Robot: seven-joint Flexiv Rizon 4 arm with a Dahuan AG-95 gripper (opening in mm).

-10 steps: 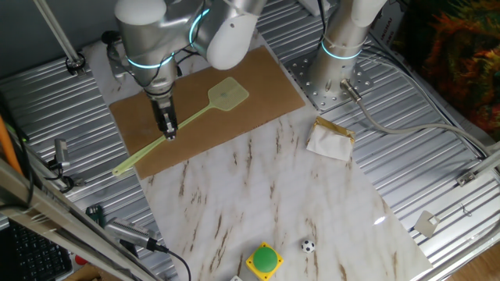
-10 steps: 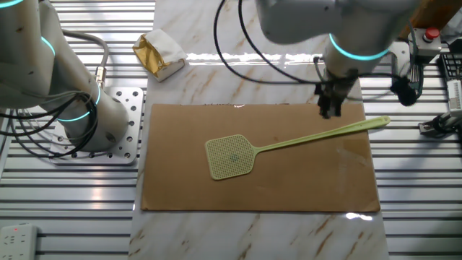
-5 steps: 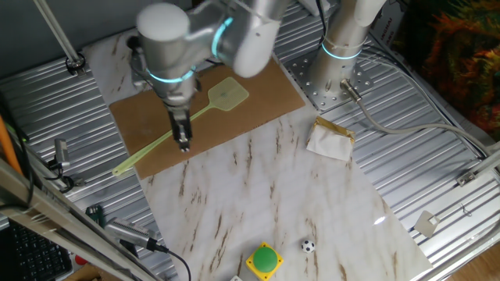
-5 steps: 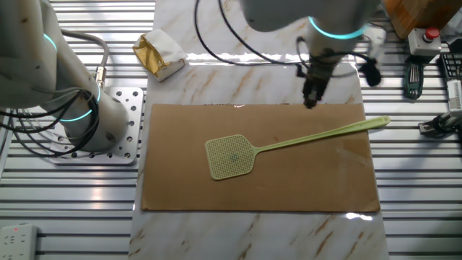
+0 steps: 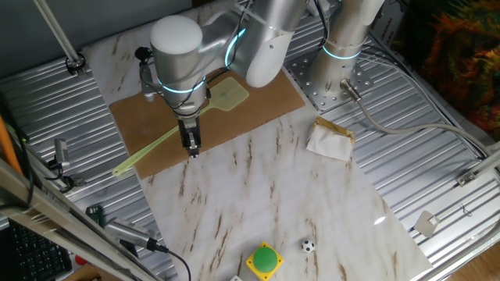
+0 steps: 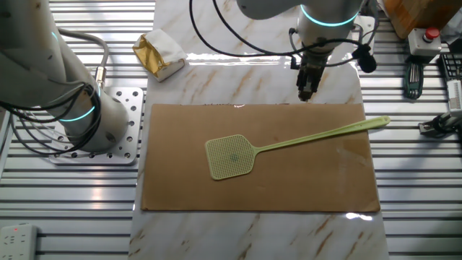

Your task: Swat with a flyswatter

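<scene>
Swatter (image 6: 289, 144): lies flat on the board (image 6: 180, 123), untouched; mesh head (image 6: 231, 157) at about 8 o'clock from handle tip (image 6: 379, 123) in the other fixed view.
Swatter, one fixed view (image 5: 156, 148): mid-handle hidden behind the arm; head partly covered by the arm's wrist.
Gripper (image 6: 308, 92): empty, hangs over the board's far edge beside the marble, at 12 o'clock from the handle; fingers close together, too small and dark to tell whether clenched or released.
Gripper, one fixed view (image 5: 191, 145): points down at the board's near edge, just beside the handle, apart from it.
Packet (image 6: 162, 55): crumpled, on marble at 10 o'clock from the board.
Button (image 5: 265, 260): green on yellow, base cut off by the frame edge.
</scene>
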